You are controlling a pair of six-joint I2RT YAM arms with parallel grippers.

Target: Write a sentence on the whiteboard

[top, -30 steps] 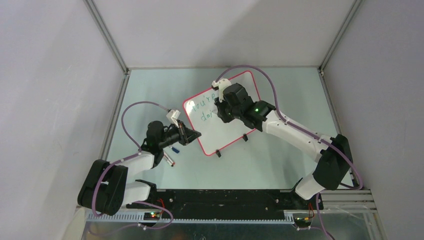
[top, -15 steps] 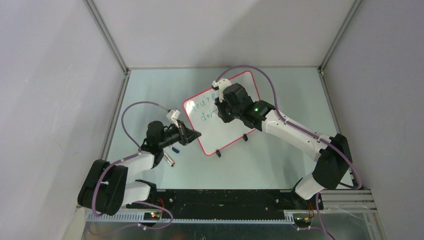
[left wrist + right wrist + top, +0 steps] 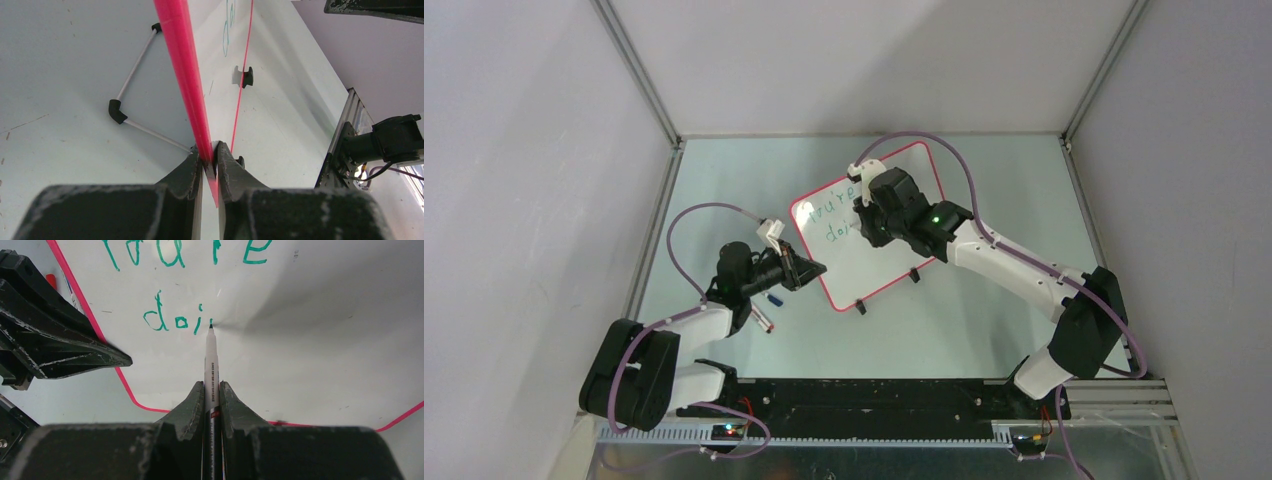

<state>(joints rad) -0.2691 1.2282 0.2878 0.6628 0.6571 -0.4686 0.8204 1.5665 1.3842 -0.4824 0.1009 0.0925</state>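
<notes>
The whiteboard (image 3: pixel 874 250) is white with a red-pink rim and two black clip feet, and lies tilted in the middle of the table. Green writing reads "You're" over "doi" (image 3: pixel 175 320). My right gripper (image 3: pixel 211 385) is shut on a white and black marker (image 3: pixel 211 360) whose tip touches the board just right of "doi". In the top view it (image 3: pixel 866 215) is over the board's upper left part. My left gripper (image 3: pixel 210 152) is shut on the board's rim (image 3: pixel 187 75) at its left edge; in the top view it (image 3: pixel 816 268) is there too.
A marker (image 3: pixel 764 318) and a blue cap (image 3: pixel 775 297) lie on the table under the left arm. A thin wire stand with black corners (image 3: pixel 117 110) shows behind the board. Grey walls enclose the table on three sides.
The right gripper with the marker has hardly moved on the board. The left arm has not moved.
</notes>
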